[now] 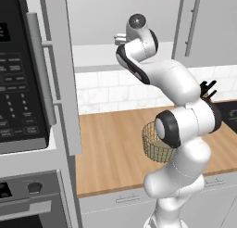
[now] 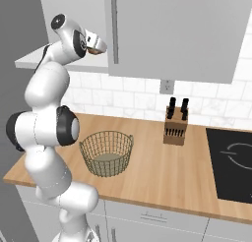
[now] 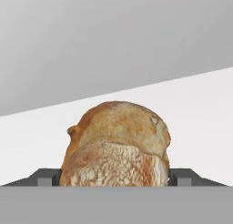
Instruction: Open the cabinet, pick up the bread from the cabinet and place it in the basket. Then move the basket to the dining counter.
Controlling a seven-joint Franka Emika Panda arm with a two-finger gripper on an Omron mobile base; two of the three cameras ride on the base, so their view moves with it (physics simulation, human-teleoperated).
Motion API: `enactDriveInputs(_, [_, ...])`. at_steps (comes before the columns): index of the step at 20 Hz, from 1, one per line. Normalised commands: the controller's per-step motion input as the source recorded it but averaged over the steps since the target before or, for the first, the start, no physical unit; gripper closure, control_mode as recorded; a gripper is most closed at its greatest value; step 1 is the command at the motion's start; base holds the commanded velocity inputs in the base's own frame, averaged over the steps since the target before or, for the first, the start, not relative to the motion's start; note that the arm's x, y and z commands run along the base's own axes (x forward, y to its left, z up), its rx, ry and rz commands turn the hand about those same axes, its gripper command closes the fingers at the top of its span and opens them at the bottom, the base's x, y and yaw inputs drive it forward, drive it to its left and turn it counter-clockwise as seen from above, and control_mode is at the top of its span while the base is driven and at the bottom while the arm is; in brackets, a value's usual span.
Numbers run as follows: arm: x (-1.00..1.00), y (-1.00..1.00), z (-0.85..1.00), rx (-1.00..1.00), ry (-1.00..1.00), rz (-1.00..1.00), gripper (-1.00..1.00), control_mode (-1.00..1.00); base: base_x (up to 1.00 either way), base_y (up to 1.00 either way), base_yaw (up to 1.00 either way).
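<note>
The cabinet's door (image 1: 62, 69) stands swung open, seen edge-on with its bar handle (image 1: 39, 65). On the cabinet's white shelf (image 2: 59, 59) lies the bread (image 3: 118, 136), a tan-brown crusty loaf, also glimpsed as an orange patch (image 2: 93, 50). My gripper (image 3: 114, 177) reaches into the cabinet (image 2: 98, 45). Its dark fingertips (image 3: 48, 177) sit tight against the loaf's two sides, and the loaf fills the gap between them. The wire basket (image 2: 106, 152) stands on the wood worktop below, partly behind my arm in the left base view (image 1: 152, 150). The dining counter is out of view.
A neighbouring closed grey door (image 2: 172, 34) hangs right of the open cabinet. A knife block (image 2: 175, 125) and a black cooktop (image 2: 231, 162) sit right of the basket. A microwave (image 1: 18, 69) and an oven (image 1: 28, 199) stand at the left.
</note>
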Motion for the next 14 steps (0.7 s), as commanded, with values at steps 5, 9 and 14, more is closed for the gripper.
enactDriveInputs(5, [0.00,0.00,0.00,0.00,0.00,0.00,1.00,-1.00,0.00,0.00,0.00])
enactDriveInputs(9, [-0.31,0.00,0.00,0.00,0.00,0.00,1.00,-1.00,0.00,0.00,0.00])
enactDriveInputs(14, [-0.90,0.08,0.00,0.00,-0.01,0.00,1.00,-1.00,0.00,0.00,0.00])
